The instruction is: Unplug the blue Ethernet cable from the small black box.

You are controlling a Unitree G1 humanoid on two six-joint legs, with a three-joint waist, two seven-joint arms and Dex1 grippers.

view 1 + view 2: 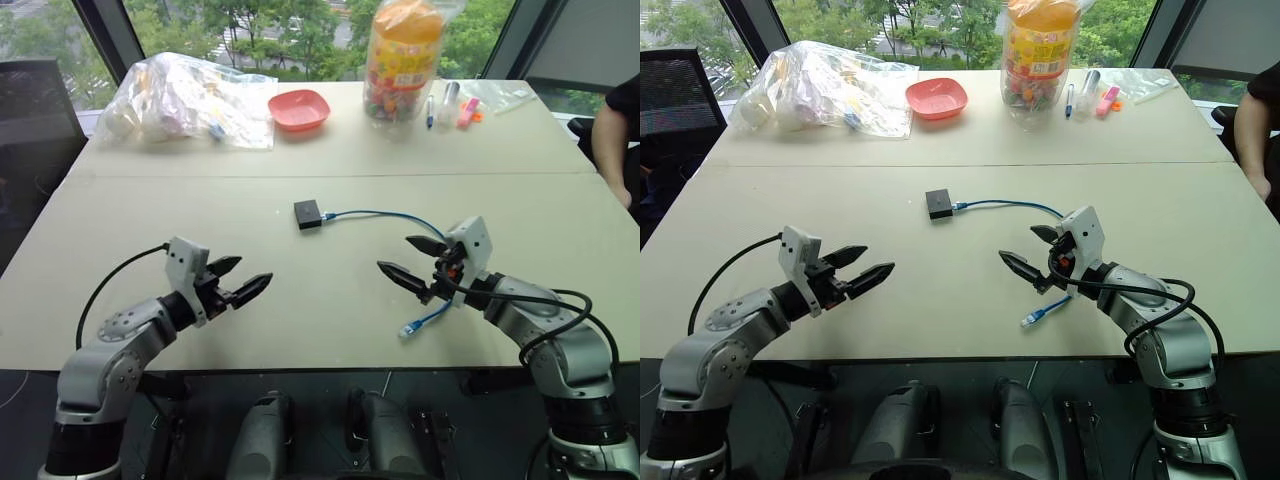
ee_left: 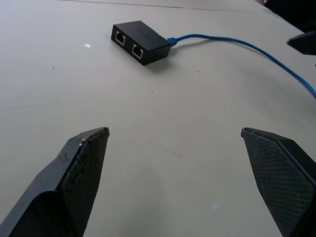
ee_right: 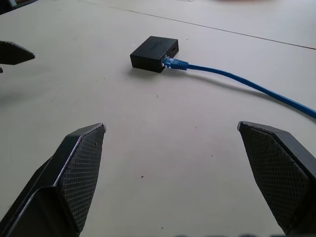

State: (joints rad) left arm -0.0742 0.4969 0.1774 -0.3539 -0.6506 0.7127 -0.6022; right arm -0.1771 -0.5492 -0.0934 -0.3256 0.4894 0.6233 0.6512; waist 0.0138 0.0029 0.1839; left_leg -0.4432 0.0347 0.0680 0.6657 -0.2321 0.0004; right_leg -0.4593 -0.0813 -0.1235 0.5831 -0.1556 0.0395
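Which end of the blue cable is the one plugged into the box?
The far end of the blue Ethernet cable is plugged into the small black box. Its other plug lies loose near the table edge, below the right gripper.

Far table edge — red bowl (image 1: 299, 108), plastic bag (image 1: 185, 100), snack jar (image 1: 403, 60), pens (image 1: 448, 103).

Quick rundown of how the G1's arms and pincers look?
Both arms are silver-grey metal with black joint sections. Each ends in a pale grey wrist block carrying a pincer, left pincer and right pincer, of two black pointed fingers with cross-hatched inner pads. Black cables loop along each forearm; the right wrist shows red-orange detail.
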